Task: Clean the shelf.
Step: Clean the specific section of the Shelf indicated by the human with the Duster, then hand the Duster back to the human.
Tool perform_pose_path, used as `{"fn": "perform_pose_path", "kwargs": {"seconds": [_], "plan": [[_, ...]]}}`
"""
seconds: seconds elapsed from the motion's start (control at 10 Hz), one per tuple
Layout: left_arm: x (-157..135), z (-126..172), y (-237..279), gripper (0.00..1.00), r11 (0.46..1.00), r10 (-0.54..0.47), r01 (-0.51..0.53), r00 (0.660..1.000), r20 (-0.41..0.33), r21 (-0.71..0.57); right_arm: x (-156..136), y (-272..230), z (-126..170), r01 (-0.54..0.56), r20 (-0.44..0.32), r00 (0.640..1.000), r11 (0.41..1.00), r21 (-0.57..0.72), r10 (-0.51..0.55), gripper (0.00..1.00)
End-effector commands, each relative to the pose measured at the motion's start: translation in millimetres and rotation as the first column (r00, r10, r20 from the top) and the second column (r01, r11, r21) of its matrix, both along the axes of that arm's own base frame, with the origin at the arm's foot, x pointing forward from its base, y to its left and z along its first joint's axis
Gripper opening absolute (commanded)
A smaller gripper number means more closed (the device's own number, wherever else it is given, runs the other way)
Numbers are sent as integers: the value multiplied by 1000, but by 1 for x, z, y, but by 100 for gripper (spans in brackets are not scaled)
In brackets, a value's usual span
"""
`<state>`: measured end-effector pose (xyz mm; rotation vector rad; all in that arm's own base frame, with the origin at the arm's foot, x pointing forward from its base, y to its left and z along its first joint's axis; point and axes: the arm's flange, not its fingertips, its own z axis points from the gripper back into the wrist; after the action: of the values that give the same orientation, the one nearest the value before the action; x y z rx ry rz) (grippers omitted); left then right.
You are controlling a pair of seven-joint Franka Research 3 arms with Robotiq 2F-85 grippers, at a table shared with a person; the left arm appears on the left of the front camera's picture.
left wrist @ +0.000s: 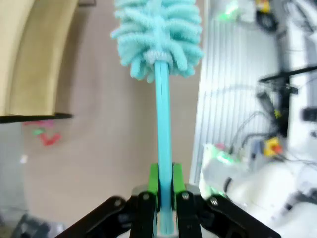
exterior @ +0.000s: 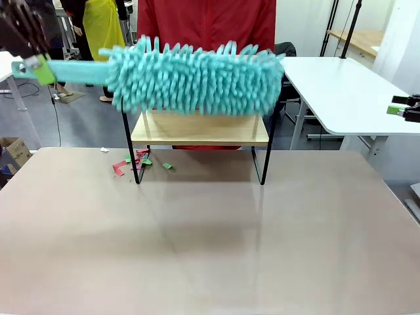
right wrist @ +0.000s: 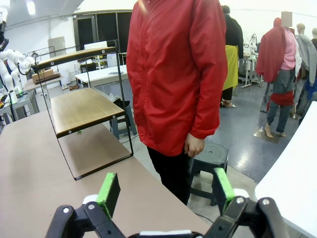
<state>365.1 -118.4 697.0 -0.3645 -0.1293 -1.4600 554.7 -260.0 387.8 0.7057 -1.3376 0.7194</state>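
Note:
The shelf [exterior: 200,128] stands at the far middle of the table, its lower wooden board showing between black legs. A fluffy teal duster [exterior: 197,77] is held level in front of the shelf's top, hiding the upper board. My left gripper [exterior: 38,68] is shut on the duster's handle at the upper left. In the left wrist view, the left gripper [left wrist: 165,196] clamps the teal handle, the duster head [left wrist: 157,34] is ahead, and the shelf [left wrist: 29,59] is at the left. My right gripper [exterior: 398,109] hangs at the far right, away from the shelf. In its own view the right gripper [right wrist: 166,191] is open and holds nothing, with the shelf [right wrist: 84,109] to the left.
Red and green paper scraps [exterior: 139,161] lie on the table by the shelf's left legs. A person in a red jacket [exterior: 207,23] stands right behind the shelf. A white table [exterior: 341,92] sits at the back right. The near tabletop [exterior: 210,249] is bare.

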Motion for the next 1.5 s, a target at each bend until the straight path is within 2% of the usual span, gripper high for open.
{"fn": "perform_pose_path", "kwargs": {"seconds": [0.0, 0.2, 0.3, 0.4, 0.6, 0.7, 0.8, 0.9, 1.0, 1.4], "plan": [[2, -18, -8, 13, 986, -81, 91, 994, -74, 141, 0, 2, 2, -1, 2, 1000, 1000, -2, 1, 100], [-3, -36, -9, 13, 957, -98, 131, 986, -138, 258, 0, 2, 2, -1, 2, 1000, 1000, -2, 1, 100], [-9, -49, -2, 13, 926, -81, 133, 984, -157, 354, 0, 2, 2, -1, 2, 1000, 1000, -2, 1, 100], [-11, -60, 8, 13, 904, -34, 91, 989, -143, 417, 0, 2, 2, -1, 2, 1000, 1000, -2, 1, 100], [-16, -68, 14, 13, 899, -44, 69, 997, -66, 432, 0, 2, 2, -1, 2, 1000, 1000, -2, 1, 100], [-18, -73, 15, 13, 890, -44, 65, 997, -57, 451, 0, 2, 2, -1, 2, 1000, 1000, -2, 1, 100], [-14, -76, 17, 13, 888, -5, 22, 999, -39, 460, 0, 2, 2, -1, 2, 1000, 1000, -2, 1, 100], [-4, -78, 5, 13, 854, 72, -75, 997, 26, 515, 0, 2, 2, -1, 2, 1000, 1000, -2, 1, 100], [-11, -67, 13, 13, 891, -21, 53, 997, -74, 451, 0, 2, 2, -1, 2, 1000, 1000, -2, 1, 100], [-11, -67, 13, 13, 891, -21, 53, 997, -74, 451, 0, 2, 2, -1, 2, 1000, 1000, -2, 1, 100]]}}
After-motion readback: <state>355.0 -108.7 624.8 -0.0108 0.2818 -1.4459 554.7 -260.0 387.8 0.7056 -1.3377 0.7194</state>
